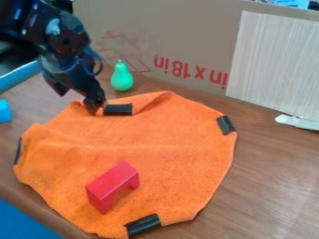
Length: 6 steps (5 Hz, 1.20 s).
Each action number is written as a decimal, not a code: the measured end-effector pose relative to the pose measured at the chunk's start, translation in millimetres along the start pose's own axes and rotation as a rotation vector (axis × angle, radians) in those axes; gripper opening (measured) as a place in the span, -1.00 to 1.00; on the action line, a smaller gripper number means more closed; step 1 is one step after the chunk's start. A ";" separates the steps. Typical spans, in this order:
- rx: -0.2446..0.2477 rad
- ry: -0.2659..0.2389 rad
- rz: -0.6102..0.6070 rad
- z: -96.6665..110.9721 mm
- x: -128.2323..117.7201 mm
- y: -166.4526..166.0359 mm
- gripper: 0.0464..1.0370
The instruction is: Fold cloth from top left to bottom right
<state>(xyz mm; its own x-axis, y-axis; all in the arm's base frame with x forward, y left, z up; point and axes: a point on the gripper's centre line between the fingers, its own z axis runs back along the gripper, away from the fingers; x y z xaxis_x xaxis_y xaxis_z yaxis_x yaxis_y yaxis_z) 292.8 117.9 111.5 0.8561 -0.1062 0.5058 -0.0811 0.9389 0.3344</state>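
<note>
The black gripper (94, 103) is low at the upper left edge of the orange cloth (156, 140), right beside a black strip (118, 109) there. Its tip meets the cloth, which is slightly raised and creased around it; whether it holds any cloth is hard to see. Most of the cloth lies spread on the table, with more black strips at its right, bottom and left edges. A red block (112, 186) shaped like a small arch rests on the cloth's lower part.
Behind the cloth stands a green pear-shaped toy (121, 77), in front of a cardboard wall (168, 37). A blue block (4, 111) is at the left edge. A white object (298, 122) lies on the brown table (274, 186) at right.
</note>
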 end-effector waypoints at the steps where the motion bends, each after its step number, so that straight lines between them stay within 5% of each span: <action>1: -0.024 -0.011 -0.019 -9.2 1.1 -5.6 0.93; 6: 0.094 0.023 -0.034 -72.6 28.2 -16.0 0.93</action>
<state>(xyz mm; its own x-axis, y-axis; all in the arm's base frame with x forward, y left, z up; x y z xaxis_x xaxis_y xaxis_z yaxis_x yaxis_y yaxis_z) 355.3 123.7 62.6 0.8706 -0.1289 0.4748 -0.0981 0.9001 0.4244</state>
